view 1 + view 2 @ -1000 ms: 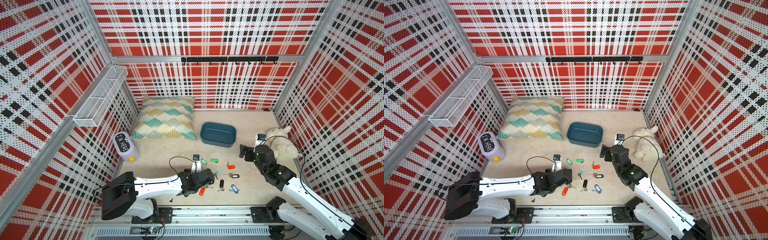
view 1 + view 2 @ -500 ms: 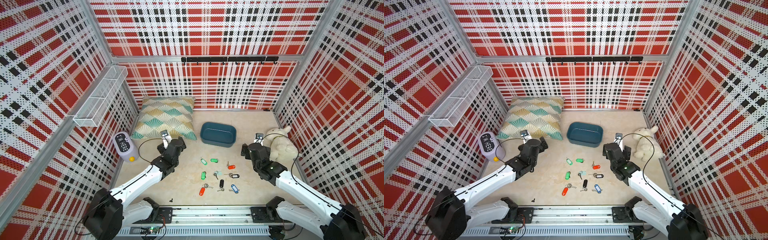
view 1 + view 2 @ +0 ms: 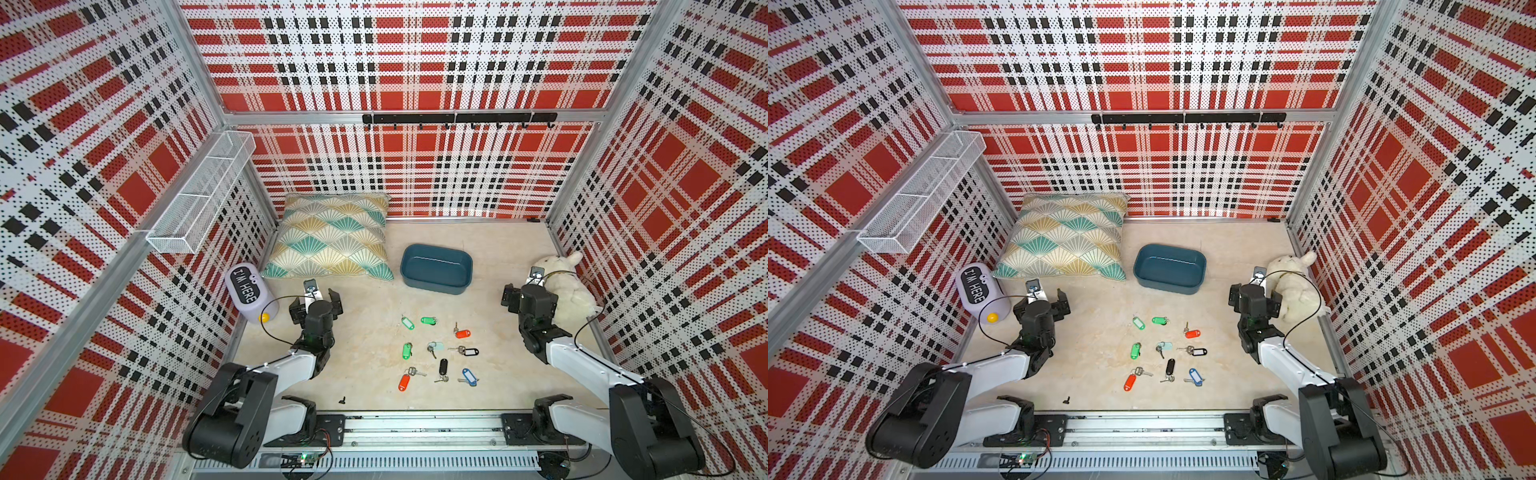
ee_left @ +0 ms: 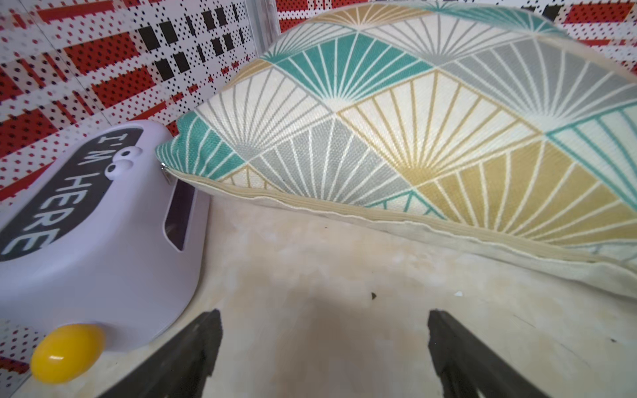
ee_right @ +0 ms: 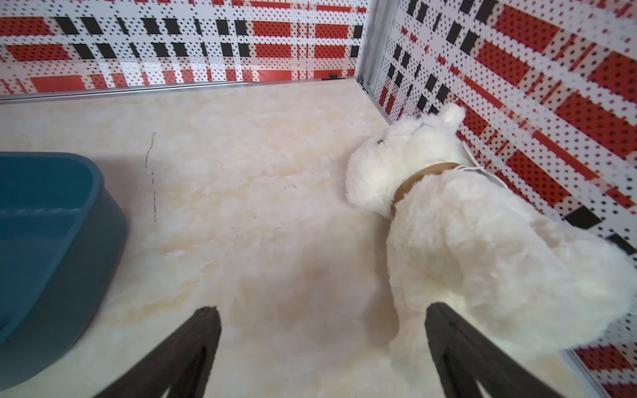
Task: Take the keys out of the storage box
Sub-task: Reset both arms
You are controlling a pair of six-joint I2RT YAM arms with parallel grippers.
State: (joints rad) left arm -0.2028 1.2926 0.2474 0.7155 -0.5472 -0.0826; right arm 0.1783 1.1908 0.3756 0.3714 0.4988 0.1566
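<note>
Storage box (image 3: 432, 287): shallow teal tub, upright on the beige marbled floor (image 3: 365, 332), just beside the front corner of the fan-patterned cushion (image 3: 332, 241); its near wall also shows in the right wrist view (image 5: 69, 248). Keys (image 3: 436, 345): nine counted in both top views, all lying loose on the floor in front of the box and apart from it, between the two arms. By tag they are three green (image 3: 407, 323), two red (image 3: 462, 333), one pale, one black (image 3: 443, 366), one black-framed with a white insert (image 3: 469, 352), and one blue (image 3: 469, 376). Left gripper (image 3: 314, 300): fingers spread wide, holding nothing, low over bare floor near the cushion's edge and a lavender "I'M HERE" container (image 3: 247, 293) with a yellow knob; the wrist view shows the gap between the tips (image 4: 324, 312). Right gripper (image 3: 530, 293): fingers spread wide, holding nothing, just beside a white plush animal (image 3: 567, 286) with a tan collar; one finger (image 5: 448, 330) overlaps the plush in the wrist view, and contact cannot be told. Fixtures: a white wire-mesh basket (image 3: 199, 195) on the side wall and a black hook rail (image 3: 457, 118) on the back wall.
</note>
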